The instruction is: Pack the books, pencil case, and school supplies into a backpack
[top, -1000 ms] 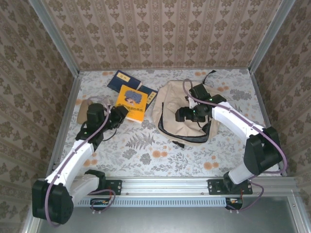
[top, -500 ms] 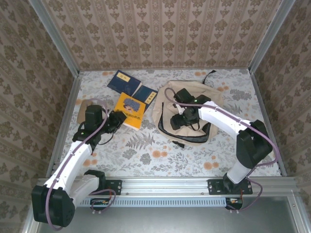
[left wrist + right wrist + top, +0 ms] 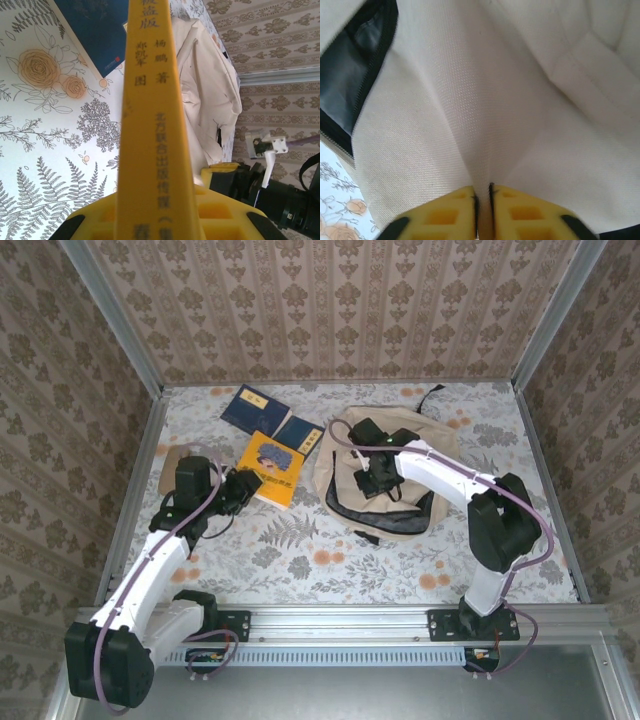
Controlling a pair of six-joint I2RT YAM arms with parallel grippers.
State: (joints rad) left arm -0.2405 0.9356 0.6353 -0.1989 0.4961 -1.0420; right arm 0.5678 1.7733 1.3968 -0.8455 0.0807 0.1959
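Note:
My left gripper [image 3: 243, 488] is shut on the near edge of a yellow book [image 3: 273, 466], tilting it off the table. In the left wrist view the book's yellow spine [image 3: 150, 115] stands upright between the jaws of that gripper [image 3: 159, 212]. Two navy books [image 3: 253, 408] [image 3: 303, 433] lie flat behind it. The tan pencil case [image 3: 170, 462] lies left of the left arm. The beige backpack [image 3: 336, 468] lies right of centre with its dark opening toward the near side. My right gripper [image 3: 369, 483] is over it, and up close this gripper [image 3: 482, 192] is shut on a fold of backpack fabric [image 3: 495, 100].
The dark lining and black zip [image 3: 357, 65] show at the left of the pinched fabric. A black strap [image 3: 432, 393] trails from the backpack toward the back wall. Walls close the table on three sides. Bare floral tabletop [image 3: 300, 550] lies in front of the books and bag.
The right gripper has come down onto the backpack and shut on its fabric. The left gripper has drawn the yellow book slightly toward the near side and still moves slowly.

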